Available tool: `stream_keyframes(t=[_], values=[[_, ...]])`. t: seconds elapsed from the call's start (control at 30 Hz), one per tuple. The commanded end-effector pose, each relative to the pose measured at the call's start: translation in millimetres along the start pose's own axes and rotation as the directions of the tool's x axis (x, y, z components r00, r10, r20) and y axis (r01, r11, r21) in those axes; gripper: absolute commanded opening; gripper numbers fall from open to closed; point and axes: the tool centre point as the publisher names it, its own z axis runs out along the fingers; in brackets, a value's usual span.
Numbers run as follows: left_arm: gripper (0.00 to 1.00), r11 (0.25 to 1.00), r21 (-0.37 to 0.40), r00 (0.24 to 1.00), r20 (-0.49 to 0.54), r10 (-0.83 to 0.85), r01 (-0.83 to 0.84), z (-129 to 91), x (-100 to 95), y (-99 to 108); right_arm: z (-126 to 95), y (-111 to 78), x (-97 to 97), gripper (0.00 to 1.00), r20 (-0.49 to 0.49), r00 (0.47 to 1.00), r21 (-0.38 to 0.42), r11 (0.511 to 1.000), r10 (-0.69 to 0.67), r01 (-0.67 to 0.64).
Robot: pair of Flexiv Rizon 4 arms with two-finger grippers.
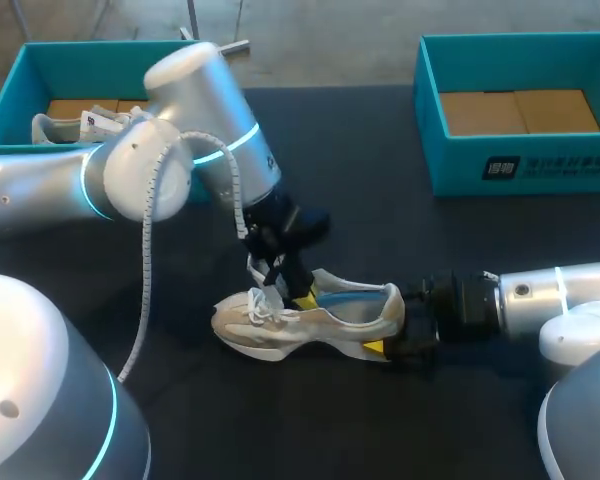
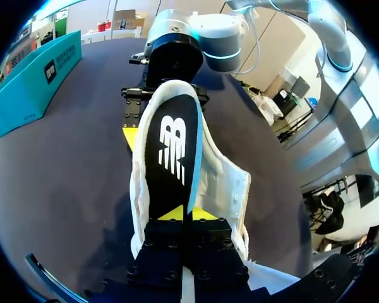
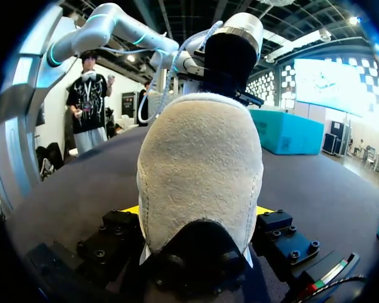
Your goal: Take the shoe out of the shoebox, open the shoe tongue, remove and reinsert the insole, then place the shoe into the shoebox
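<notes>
A beige and white shoe (image 1: 310, 322) lies on its sole on the dark table, toe to the left. My left gripper (image 1: 302, 298) comes down over its opening. In the left wrist view that gripper (image 2: 188, 214) is shut on the near end of the black insole (image 2: 174, 158), which stands on edge inside the shoe (image 2: 224, 183). The insole's blue edge (image 1: 345, 297) shows in the shoe's opening. My right gripper (image 1: 392, 325) holds the heel from the right. The suede heel (image 3: 199, 170) fills the space between that gripper's (image 3: 199, 211) fingers, and both touch it.
A teal shoebox (image 1: 10, 100) at the back left holds another shoe (image 1: 80, 125). A second teal shoebox (image 1: 520, 170) at the back right shows only its cardboard floor. The left arm's white cable (image 1: 145, 250) hangs over the table.
</notes>
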Motion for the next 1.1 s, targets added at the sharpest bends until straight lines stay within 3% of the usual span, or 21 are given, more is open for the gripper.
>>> stream_keyframes(t=[0.03,0.27,0.5,0.7,0.93,1.1], values=[[0.0,0.999,0.033,1.0,0.01,0.0,-0.001,-4.0,4.1,6.8,1.4,0.4,0.9,0.0,0.0,1.0,0.007,1.0,0.0,0.0],[0.0,0.999,0.041,0.999,0.027,0.022,-0.023,-6.6,9.7,0.2,1.4,0.4,0.9,0.0,0.0,1.0,0.007,1.0,0.0,0.0],[0.0,0.998,0.013,0.992,0.115,0.053,-0.055,-8.5,16.8,-11.6,1.4,0.4,0.9,0.0,0.0,1.0,0.007,1.0,0.0,0.0],[0.45,0.998,-0.003,0.979,0.195,0.062,-0.062,-11.4,21.9,-20.7,1.4,0.4,0.9,0.0,0.0,1.0,0.007,1.0,0.0,0.0],[0.5,0.997,-0.018,0.96,0.27,0.078,-0.076,-18.4,25.0,-26.8,1.4,0.4,0.9,0.0,0.0,1.0,0.007,1.0,0.0,0.0],[0.61,0.995,-0.026,0.941,0.323,0.101,-0.098,-24.4,28.4,-33.1,1.4,0.4,0.9,0.0,0.0,1.0,0.007,1.0,0.0,0.0]])
